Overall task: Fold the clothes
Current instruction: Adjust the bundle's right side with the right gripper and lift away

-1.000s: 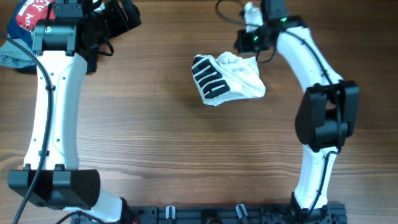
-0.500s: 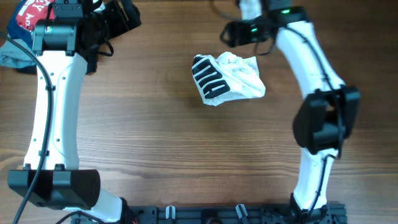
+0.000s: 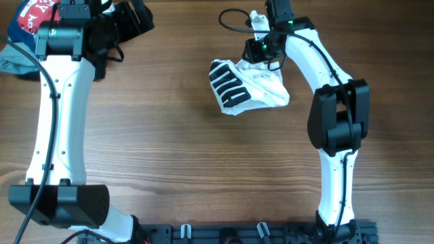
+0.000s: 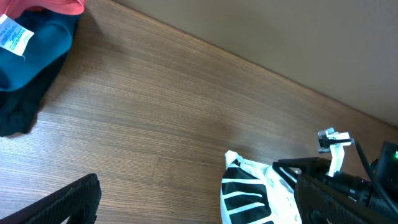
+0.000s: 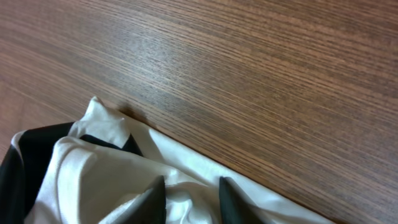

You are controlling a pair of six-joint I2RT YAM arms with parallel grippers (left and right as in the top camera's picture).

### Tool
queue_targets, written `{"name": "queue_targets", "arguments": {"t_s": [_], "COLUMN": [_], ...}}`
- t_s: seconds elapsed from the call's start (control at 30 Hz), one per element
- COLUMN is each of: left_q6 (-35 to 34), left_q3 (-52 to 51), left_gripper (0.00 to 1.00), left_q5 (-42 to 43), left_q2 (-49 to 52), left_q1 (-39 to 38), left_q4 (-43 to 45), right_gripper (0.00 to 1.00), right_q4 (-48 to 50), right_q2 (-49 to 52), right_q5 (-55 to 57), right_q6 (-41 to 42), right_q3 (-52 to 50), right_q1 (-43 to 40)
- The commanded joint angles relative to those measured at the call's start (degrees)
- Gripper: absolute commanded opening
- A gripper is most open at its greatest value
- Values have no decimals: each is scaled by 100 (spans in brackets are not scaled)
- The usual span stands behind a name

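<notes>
From above, the clothes sit bunched up on the table, the right gripper at their far edge and the left gripper well apart. From the left wrist, its jaws are spread wide, empty. From the right wrist, two fingertips pinch a white fold.

The clothes run off the bottom and left edges in the right wrist view. Only the fingertips of the right gripper show, and whether they pinch fabric cannot be told. Overhead, that gripper hides the garment's far edge. At the far left corner of the surface a clothing pile is cut off.
</notes>
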Motion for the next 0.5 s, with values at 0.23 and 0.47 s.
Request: {"name": "queue_targets", "arguments": {"t_s": [0.23,0.47], "left_q6": [116,116], "left_q3": [-11,-11], "left_gripper": [100,100], "left_q5": [-37,-37], "left_q2": [57,55], "left_q1": [9,9], "left_q4": [-4,-2], "right_gripper": [4,4], "right_q4": [120,7], "right_q2": [-431,-1200], "right_q5": [-719,-363], "right_q6": [457,448], "right_q3": [98,105], "right_q1": [-286,-885]}}
